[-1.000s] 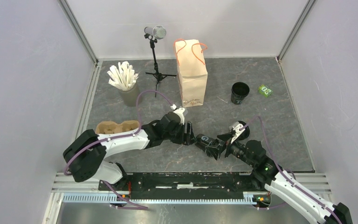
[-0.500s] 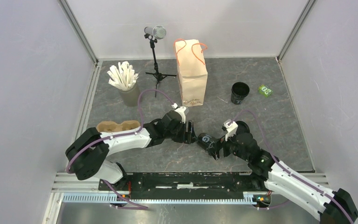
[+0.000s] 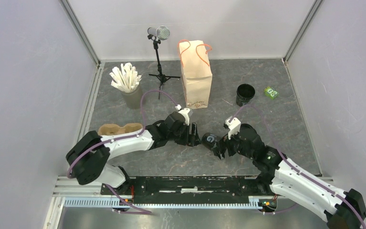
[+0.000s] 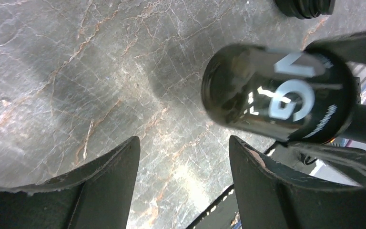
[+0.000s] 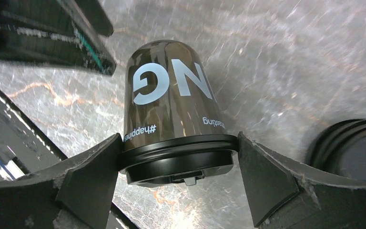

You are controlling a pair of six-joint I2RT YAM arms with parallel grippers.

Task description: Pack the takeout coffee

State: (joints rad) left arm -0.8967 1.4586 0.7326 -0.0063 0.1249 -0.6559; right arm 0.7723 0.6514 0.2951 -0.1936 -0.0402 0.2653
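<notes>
We see the right gripper (image 5: 180,139) clamped on the takeout coffee (image 5: 169,95). Its two fingers (image 5: 90,176) press the rim of the black lid (image 5: 178,155) from either side, and the cup reaches out past the fingertips with its base pointing away from the wrist. The left gripper (image 4: 183,140) faces it with its fingers apart and nothing between them. From that gripper the cup's base lies just ahead and off to one side, near the fingertips but not touching them, over the marbled tabletop (image 4: 76,71). Beside the right gripper's finger we make out part of a black round thing (image 5: 352,148), too blurred to name. The brown paper bag (image 3: 196,76) stands upright well beyond both grippers, and an open black cup (image 3: 245,94) stands well beyond the right one.
</notes>
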